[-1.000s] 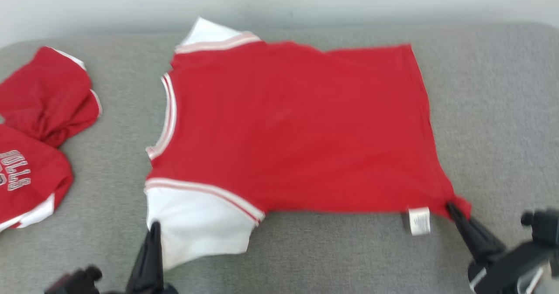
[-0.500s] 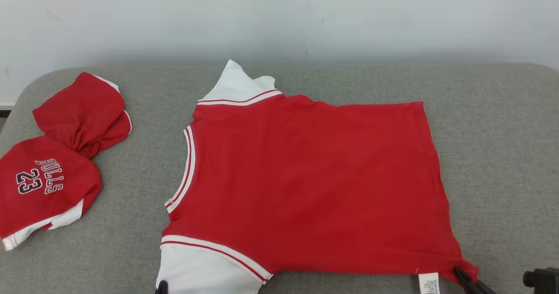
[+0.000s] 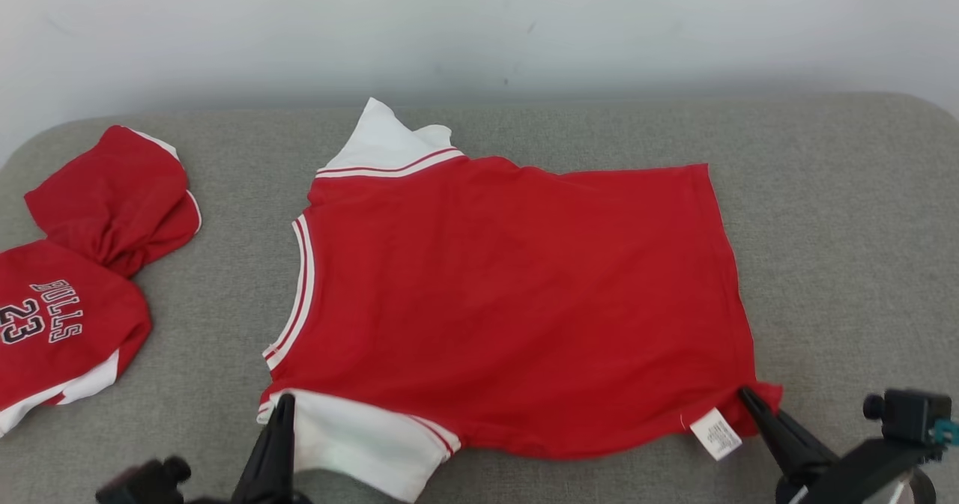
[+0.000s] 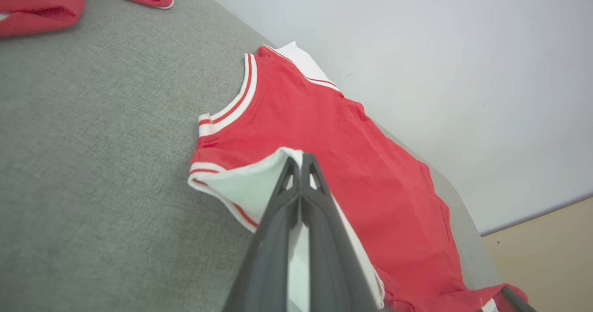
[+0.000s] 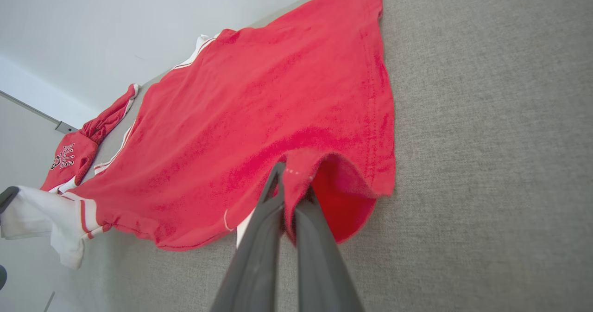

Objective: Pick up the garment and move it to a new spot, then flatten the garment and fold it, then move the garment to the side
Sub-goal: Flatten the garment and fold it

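Where grey upholstery meets white wall, the garment lies.

Readable print: "BULLS 23", nothing else.
I read it, turned sideways, on the crumpled red jersey at the far left of my head view. The white tag at the near hem of the spread garment carries print too small for me to make out.
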Motion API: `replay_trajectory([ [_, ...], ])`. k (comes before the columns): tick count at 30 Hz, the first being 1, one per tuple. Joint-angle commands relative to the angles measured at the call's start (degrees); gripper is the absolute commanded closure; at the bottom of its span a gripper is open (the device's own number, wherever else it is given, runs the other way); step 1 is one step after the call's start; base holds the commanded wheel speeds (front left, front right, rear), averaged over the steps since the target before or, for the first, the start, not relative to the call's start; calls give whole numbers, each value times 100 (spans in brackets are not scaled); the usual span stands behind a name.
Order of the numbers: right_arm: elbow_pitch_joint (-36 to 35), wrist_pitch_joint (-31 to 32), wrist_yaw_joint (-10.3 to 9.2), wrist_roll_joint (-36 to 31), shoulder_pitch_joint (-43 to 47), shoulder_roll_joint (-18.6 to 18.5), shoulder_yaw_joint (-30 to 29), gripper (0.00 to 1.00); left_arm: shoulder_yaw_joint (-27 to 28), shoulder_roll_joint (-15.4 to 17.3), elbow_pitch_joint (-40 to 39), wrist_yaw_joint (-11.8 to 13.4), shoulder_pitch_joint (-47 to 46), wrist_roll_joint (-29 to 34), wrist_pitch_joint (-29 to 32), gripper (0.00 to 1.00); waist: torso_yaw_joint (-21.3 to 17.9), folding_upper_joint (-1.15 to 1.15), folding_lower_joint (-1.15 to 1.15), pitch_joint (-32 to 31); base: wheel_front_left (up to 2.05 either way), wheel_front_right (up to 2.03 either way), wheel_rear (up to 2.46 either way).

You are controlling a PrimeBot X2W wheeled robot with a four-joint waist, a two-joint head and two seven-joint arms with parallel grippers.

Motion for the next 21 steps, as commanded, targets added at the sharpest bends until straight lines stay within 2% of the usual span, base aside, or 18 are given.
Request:
replay_trajectory([
  [1,52,78,-14,38,-159,78,-29,100,5,21,96,-43,-208,24,66,100,-51,0,0,61,0,0,0],
  [8,532,408,-14,75,-811,305,-11,100,165,-8,787,-205,-1108,-93,200,100,-154,0,0,261,0,0,0],
  [13,1023,404,-14,123,-1317,481,-11,100,189,-78,1595,-386,-1786,-110,252,100,-228,0,0,440,0,0,0],
  [20,1542,260,-14,76,-1866,649,284,100,63,-168,2618,-644,-2442,45,199,100,-274,0,0,568,0,0,0],
  [21,1595,175,-14,-12,-1937,639,346,45,42,-164,2744,-666,-2519,108,160,100,-270,0,0,570,0,0,0],
])
